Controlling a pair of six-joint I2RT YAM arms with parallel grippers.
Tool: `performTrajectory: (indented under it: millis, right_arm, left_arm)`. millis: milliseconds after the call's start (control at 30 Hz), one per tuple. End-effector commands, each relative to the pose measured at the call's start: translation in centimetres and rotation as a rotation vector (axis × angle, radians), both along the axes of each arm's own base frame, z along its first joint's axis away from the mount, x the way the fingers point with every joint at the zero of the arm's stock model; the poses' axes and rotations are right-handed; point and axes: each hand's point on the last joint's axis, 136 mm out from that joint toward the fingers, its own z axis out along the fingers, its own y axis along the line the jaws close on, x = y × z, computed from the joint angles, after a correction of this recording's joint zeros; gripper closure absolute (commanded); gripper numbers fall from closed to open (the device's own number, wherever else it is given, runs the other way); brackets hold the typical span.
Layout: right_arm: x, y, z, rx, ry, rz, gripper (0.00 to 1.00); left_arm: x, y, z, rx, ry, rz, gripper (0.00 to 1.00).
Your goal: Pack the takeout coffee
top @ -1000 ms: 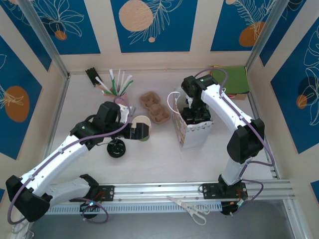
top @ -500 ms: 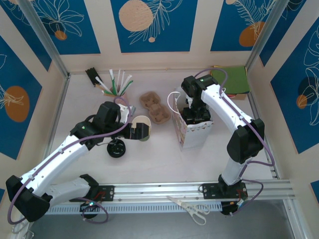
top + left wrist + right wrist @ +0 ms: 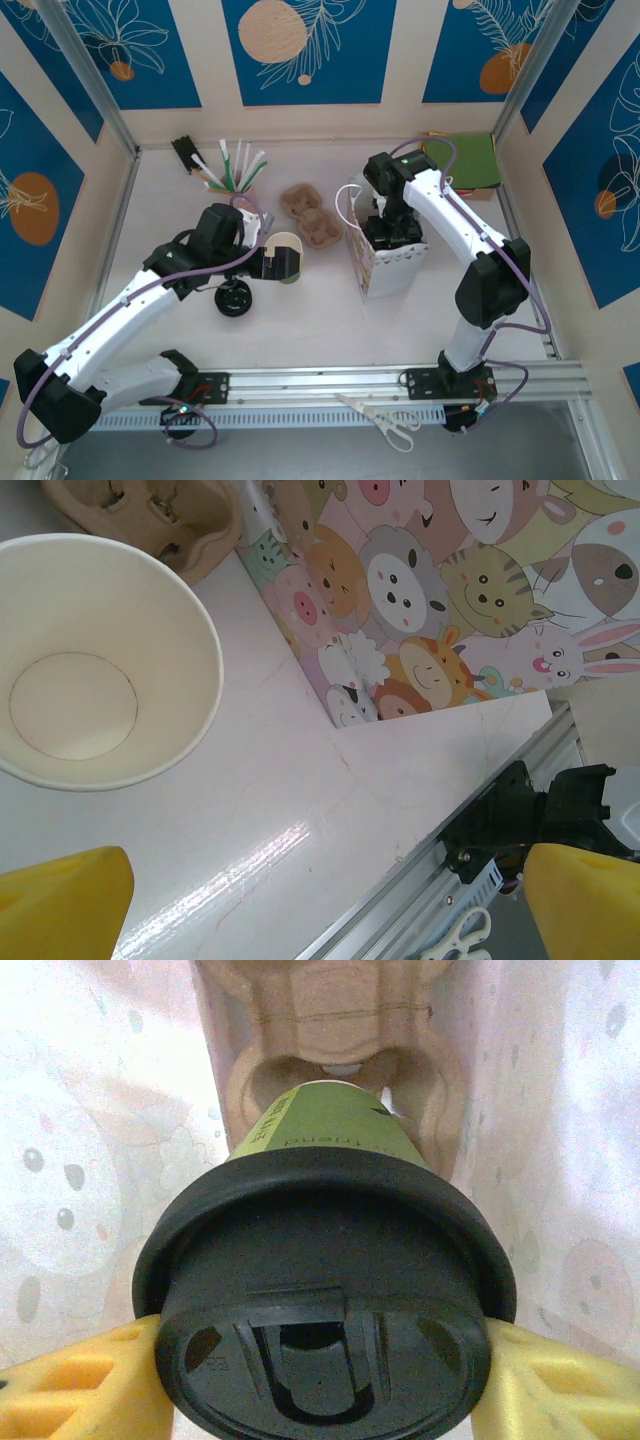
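Coffee [image 3: 320, 1130]: one; olive-green paper wall with a pale printed strip, capped by a round black plastic top with a raised sip tab, the top facing the wrist camera.
Coffee's place: inside the bag [image 3: 385, 265], above the carrier [image 3: 330, 1020] at the bag's bottom; whether they touched could not be told.
Right gripper [image 3: 320, 1395]: clenched on the coffee by the sides of its black top, one yellow finger [image 3: 70, 1390] at 9 o'clock and the other at 3 o'clock; from above it reached down into the bag's mouth.
Bag: one; white, upright, with cartoon animals on the side seen by the left wrist.
Carriers: two, both pulp; the second carrier [image 3: 310, 212] lay on the table [image 3: 320, 320] at 10 o'clock from the bag.
Cup [image 3: 285, 250]: one, lidless, cream inside, at 9 o'clock from the bag.
Left gripper [image 3: 325, 905]: released, fingers wide apart with nothing between them, the cup just ahead.
Loose lid [image 3: 236, 298]: one, black, at 7 o'clock from the cup.
Scissors [image 3: 385, 420]: one pair, at the table's 6 o'clock edge.
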Motion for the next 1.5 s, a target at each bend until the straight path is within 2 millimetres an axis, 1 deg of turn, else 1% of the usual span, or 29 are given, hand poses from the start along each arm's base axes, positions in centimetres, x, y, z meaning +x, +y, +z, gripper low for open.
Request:
performTrajectory:
  millis: [0,333,1467]
  right_arm:
    - [-1.36,0.08,0.74,0.02,0.018,-0.016,0.35]
    - [-1.42,-0.08,0.47,0.013,0.02,-0.017,0.35]
    - [-0.73,-0.5,0.05,0.011,0.014,-0.019,0.35]
  left_arm:
    - [0.09,-0.15,1.27,-0.032,-0.03,-0.014,0.0]
    - [-0.15,0.13,1.15,-0.032,-0.027,-0.007,0.0]
    - [-0.04,-0.06,1.13,-0.033,-0.024,-0.012,0.0]
